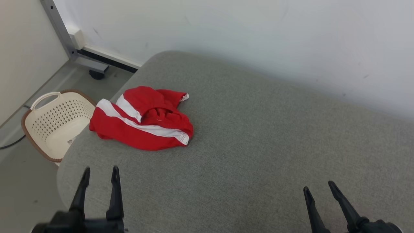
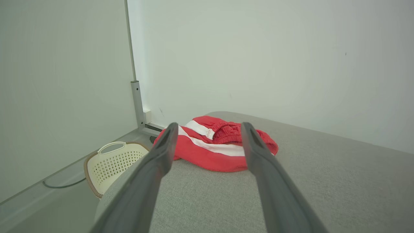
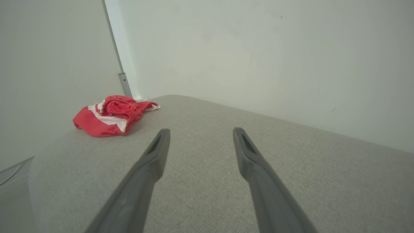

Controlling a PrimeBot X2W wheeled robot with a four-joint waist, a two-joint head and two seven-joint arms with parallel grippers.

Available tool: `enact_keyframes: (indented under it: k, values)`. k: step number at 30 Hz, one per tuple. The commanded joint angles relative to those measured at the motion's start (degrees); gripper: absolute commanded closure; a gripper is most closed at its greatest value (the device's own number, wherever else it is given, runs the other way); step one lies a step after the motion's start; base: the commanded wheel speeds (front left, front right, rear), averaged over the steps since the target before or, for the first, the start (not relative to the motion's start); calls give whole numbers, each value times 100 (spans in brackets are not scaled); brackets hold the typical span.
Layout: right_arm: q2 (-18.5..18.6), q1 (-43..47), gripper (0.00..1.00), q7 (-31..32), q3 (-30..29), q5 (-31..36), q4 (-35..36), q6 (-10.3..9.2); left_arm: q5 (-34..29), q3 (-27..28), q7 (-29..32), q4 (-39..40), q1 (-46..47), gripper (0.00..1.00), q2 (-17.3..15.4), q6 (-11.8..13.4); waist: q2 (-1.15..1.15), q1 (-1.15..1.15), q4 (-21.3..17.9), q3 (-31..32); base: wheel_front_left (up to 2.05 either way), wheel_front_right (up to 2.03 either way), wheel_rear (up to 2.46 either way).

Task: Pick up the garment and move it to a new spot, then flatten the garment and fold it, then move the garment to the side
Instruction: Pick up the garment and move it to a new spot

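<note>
Garment point(image 1: 142, 119): red shorts-like piece with white stripes, crumpled in a heap, elastic waistband bunched on top. It lies left of centre in the head view, on the grey padded surface point(image 1: 252, 136), near that surface's rounded left edge. One red corner reaches almost to the edge. No part is lifted and nothing touches it.

Cream perforated basket point(image 1: 55, 123): on the floor at mid-left of the frame, just beside and below that edge.

Left gripper point(image 1: 101, 170): lower left of the frame, fingers apart, empty. In the left wrist view the heap sits framed between the two fingers, some way ahead.

Right gripper point(image 1: 318, 186): lower right of the frame, fingers apart, empty, well apart from the garment.

Judged step: approach for the first pick-up; nothing of the task is done yet.

Risks, judged:
- A low or glancing approach by the left gripper could shove the heap leftward. It could then slide off the edge toward the basket.
- Closing on the raised waistband ridge alone may catch one layer. The rest would then hang twisted and flattening would be harder.
- Fingers driven too deep could pinch the grey upholstery along with the cloth and stall the lift.
- The right gripper must cross most of the surface to help, so the two arms could crowd over the heap.
</note>
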State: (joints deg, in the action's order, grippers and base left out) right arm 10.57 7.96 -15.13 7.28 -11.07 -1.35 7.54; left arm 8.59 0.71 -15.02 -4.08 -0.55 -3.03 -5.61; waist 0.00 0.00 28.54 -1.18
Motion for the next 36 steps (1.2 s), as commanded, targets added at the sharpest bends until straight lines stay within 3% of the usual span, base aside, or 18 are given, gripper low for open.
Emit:
enact_keyframes:
  k: [1,10,17,24,31,36]
  values:
    - [62,-77,0,-4,-2,17,20,-12,-13,17,-13,-55,163,0,-10,-28,0,0,-44,-146,0,0,0]
    - [576,-471,0,-4,-6,74,134,-12,801,161,184,-1210,1988,0,-205,-158,0,0,-360,-986,0,0,0]
    - [1004,-1002,0,-4,40,103,229,-12,1529,54,1609,-2711,3588,0,-659,-182,0,0,-675,-1789,0,0,0]
    - [1074,-1381,0,-4,-111,4,283,-12,2527,26,2581,-3702,4649,0,-1041,-188,0,0,-968,-2222,0,0,0]
    - [1051,-1479,0,-4,-238,43,326,-12,2555,-90,3495,-4824,5403,0,-1371,-9,0,0,-1131,-2543,0,0,0]
    - [1002,-1577,0,-4,-221,68,316,-12,2548,-124,3718,-5327,5708,0,-1438,157,0,0,-1227,-2678,0,0,0]
